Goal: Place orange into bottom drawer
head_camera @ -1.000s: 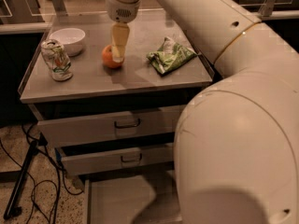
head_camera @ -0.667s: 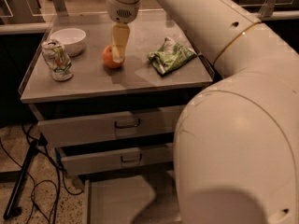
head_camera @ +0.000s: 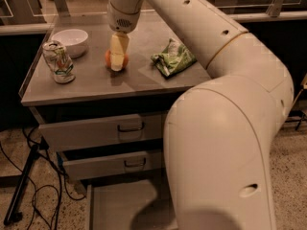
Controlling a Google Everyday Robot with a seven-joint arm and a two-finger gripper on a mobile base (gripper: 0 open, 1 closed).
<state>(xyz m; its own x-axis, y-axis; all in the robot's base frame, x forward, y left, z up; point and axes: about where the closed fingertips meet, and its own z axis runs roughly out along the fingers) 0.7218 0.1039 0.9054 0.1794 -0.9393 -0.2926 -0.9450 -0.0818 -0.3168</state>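
Observation:
The orange (head_camera: 108, 58) sits on the grey countertop (head_camera: 96, 86), near its middle. My gripper (head_camera: 118, 56) reaches down at a tilt from the white arm and is right at the orange, its cream-coloured part covering the fruit's front, so only the orange's left and right edges show. The orange rests on the counter. The bottom drawer (head_camera: 115, 207) is pulled out at floor level below the counter, showing a flat grey floor. My arm's large white body hides the drawer's right part.
A white bowl (head_camera: 70, 41) and a crushed can (head_camera: 57, 62) stand at the counter's left. A green bag (head_camera: 173, 57) lies at the right. Two upper drawers (head_camera: 103, 131) (head_camera: 112, 163) are slightly pulled out. Cables and a stand leg (head_camera: 24, 186) lie on the floor at the left.

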